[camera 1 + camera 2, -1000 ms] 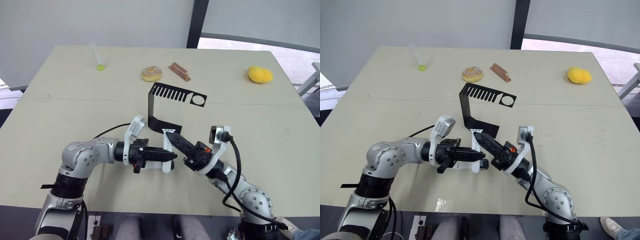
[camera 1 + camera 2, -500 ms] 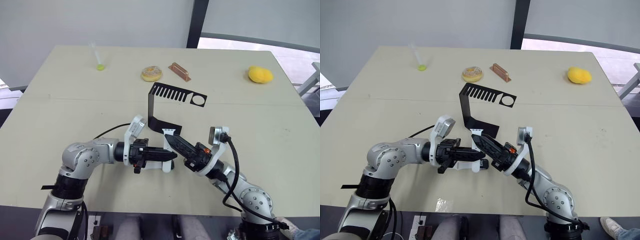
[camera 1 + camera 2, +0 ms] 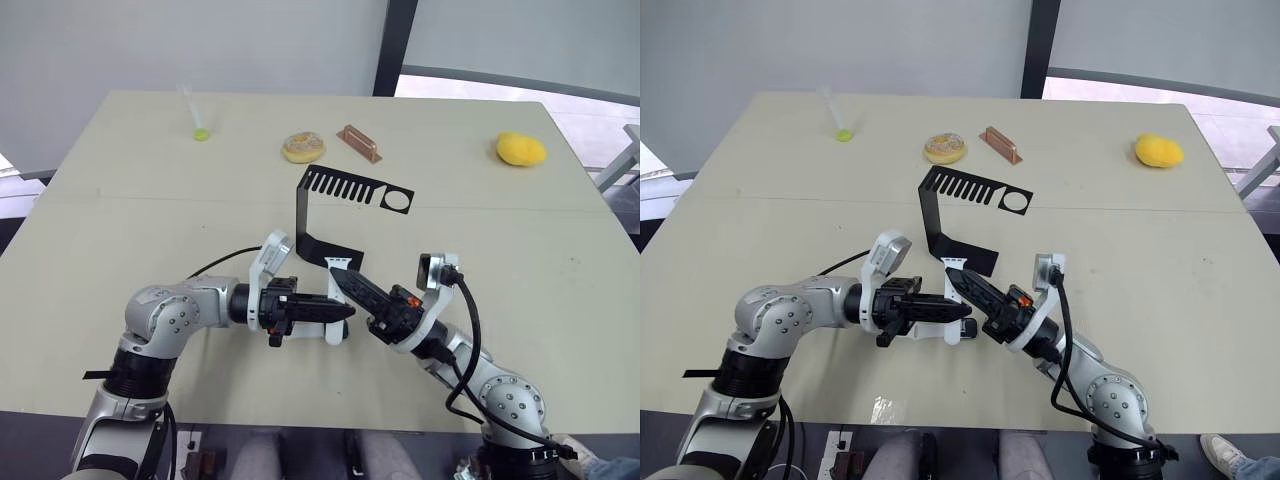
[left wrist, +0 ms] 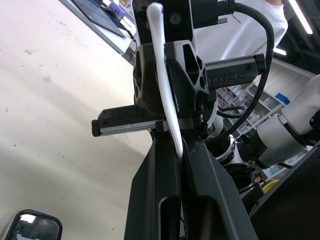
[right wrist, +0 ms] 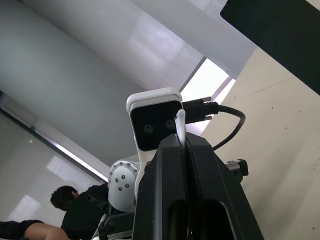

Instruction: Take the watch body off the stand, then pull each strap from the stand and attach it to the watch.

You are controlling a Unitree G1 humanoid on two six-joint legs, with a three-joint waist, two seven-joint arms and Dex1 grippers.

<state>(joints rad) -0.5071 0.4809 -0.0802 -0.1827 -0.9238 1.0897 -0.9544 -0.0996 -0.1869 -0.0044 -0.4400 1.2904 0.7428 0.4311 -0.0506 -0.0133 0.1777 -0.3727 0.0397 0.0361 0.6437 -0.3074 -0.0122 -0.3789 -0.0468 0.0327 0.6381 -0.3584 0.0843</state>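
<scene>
Behind: doughnut [image 3: 303,147], copper block [image 3: 359,143], lemon [image 3: 521,149], stand [image 3: 330,205] on worktop [image 3: 560,280]. Left gripper [image 3: 344,312] and right gripper [image 3: 336,273]: fingers pinch white strap [image 3: 335,300].

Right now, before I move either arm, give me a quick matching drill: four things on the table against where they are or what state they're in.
Things:
1. stand
2. strap
3. donut
4. yellow lump

Places or states:
A. far right of the table
B. pinched between the left gripper's fingers
C. mid-table, its slotted top plate bare
D. far side, beside a copper-coloured block

Pairs: 1-C, 2-B, 3-D, 4-A
</scene>
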